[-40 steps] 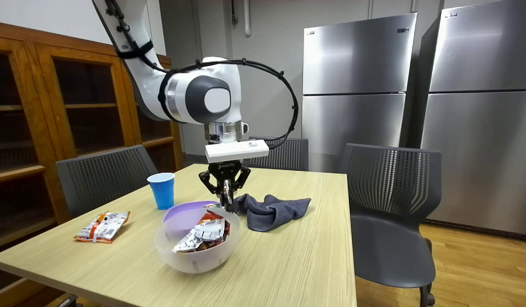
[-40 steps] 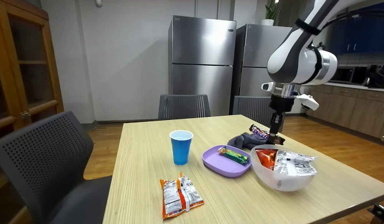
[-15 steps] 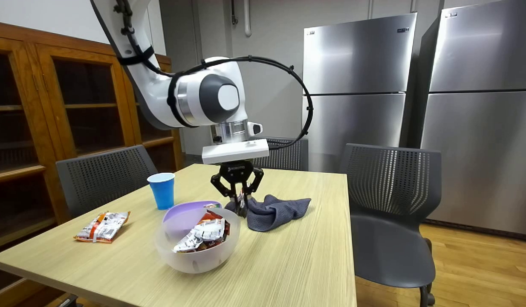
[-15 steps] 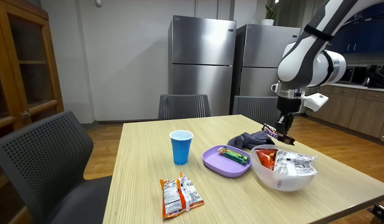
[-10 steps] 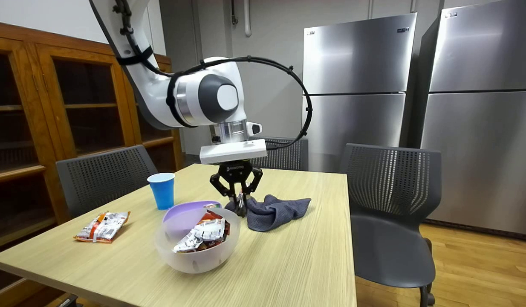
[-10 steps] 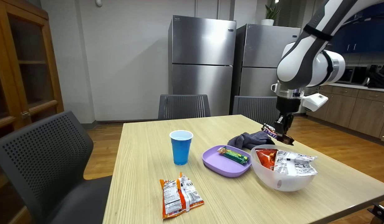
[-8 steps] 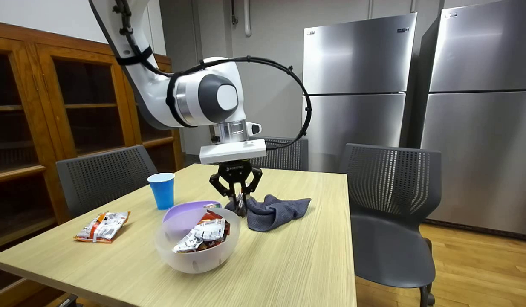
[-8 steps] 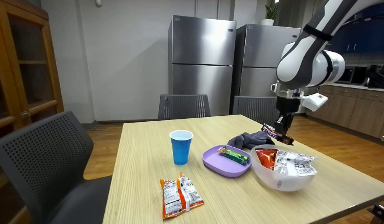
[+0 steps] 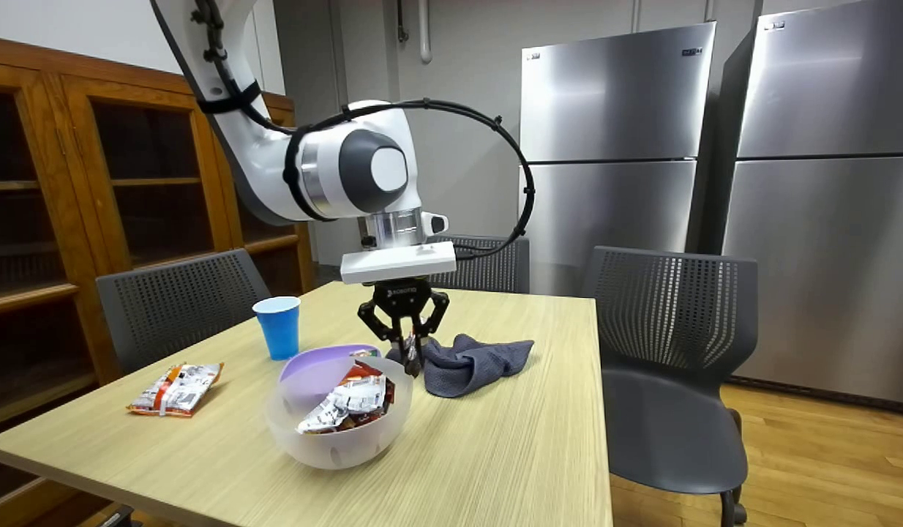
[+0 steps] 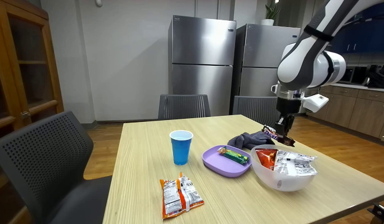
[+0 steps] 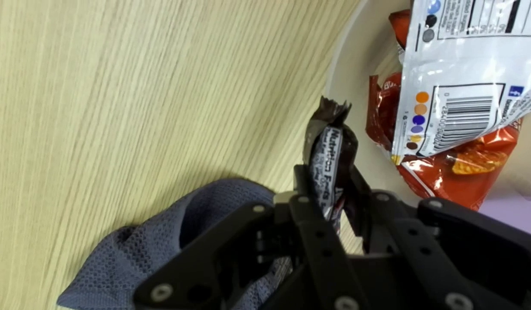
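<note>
A brown Snickers bar (image 10: 269, 132) is pinched in my gripper (image 10: 282, 133), its two ends sticking out on either side of the fingers. In the wrist view the near end of the bar (image 11: 328, 159), with nutrition text on it, rises between the fingertips of the gripper (image 11: 328, 183). Bar and gripper hang above the table, beside the dark blue cloth (image 9: 481, 366) and close to the rim of the frosted bowl (image 9: 334, 454). Inside the bowl lie a silver snack bag (image 11: 455, 107) and a red one (image 11: 476, 172). The fingers partly hide the bar's middle.
Against the bowl stands a purple plate (image 10: 215, 163) carrying a green-wrapped bar (image 10: 234, 156). A blue cup (image 10: 181, 149) and an orange-and-white snack bag (image 10: 181, 197) are further off on the table. Dark chairs (image 9: 675, 366) surround the table.
Since the oldest frames, the gripper has turned and shifted rightward in both exterior views, carrying the bar along. Over the last half second it has barely moved. Cloth, bowl and plate keep their places.
</note>
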`<state>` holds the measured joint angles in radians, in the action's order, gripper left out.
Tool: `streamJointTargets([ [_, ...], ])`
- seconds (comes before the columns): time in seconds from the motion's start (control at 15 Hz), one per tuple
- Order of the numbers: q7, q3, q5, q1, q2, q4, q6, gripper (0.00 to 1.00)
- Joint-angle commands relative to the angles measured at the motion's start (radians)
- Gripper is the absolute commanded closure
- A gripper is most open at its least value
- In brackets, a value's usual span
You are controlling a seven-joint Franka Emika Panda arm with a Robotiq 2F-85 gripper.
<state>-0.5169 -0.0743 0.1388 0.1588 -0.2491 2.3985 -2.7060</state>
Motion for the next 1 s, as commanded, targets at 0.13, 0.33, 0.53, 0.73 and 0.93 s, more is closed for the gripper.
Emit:
streamJointTargets([
  [0.13,0.057,-0.007,0.021,-0.004,0.048,0.023,0.055,0.94],
  [0.33,0.111,-0.011,0.016,-0.011,0.045,0.021,0.044,0.94],
  [0.53,0.17,-0.019,0.023,-0.019,0.045,0.019,0.071,0.94],
  [0.73,0.111,-0.058,0.013,0.04,0.062,0.006,0.123,0.94],
  [0.93,0.133,-0.093,0.014,0.055,0.069,0.0,0.146,0.94],
])
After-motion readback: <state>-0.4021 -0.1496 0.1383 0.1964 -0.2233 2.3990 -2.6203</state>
